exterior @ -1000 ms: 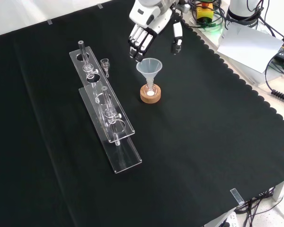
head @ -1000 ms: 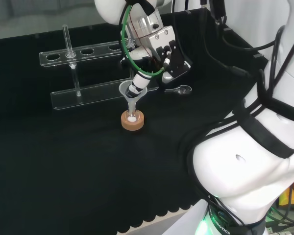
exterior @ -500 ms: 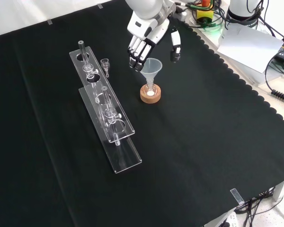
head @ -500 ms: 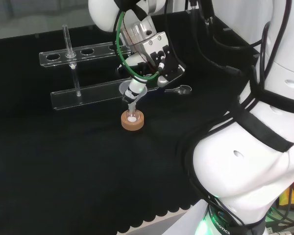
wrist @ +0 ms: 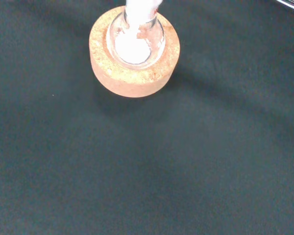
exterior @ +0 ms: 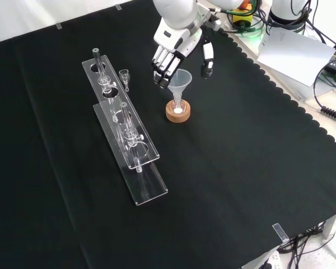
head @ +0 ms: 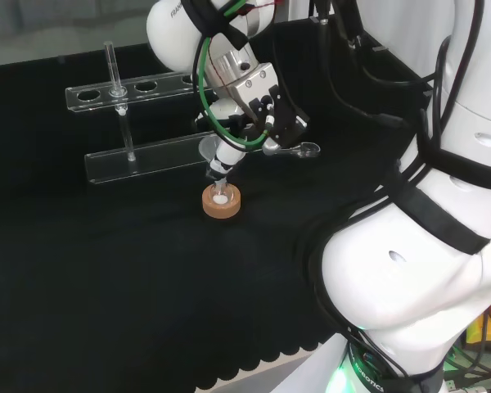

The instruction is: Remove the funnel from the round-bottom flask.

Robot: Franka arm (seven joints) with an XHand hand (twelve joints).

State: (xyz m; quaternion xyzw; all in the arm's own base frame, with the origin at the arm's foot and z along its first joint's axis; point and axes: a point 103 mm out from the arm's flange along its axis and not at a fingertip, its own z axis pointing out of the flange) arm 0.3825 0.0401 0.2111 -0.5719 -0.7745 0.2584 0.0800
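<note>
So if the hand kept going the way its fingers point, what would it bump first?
Most likely the funnel's rim: the hand hangs open just above it. Depth is hard to judge.

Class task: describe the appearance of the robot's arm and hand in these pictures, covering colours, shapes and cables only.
The arm is made of smooth, rounded white links with black bands at the joints. Thin black cables run along its upper links. The hand is white on its back, with black and white fingers and a thumb tipped in black. A green cable loops from the wrist past the hand.
</note>
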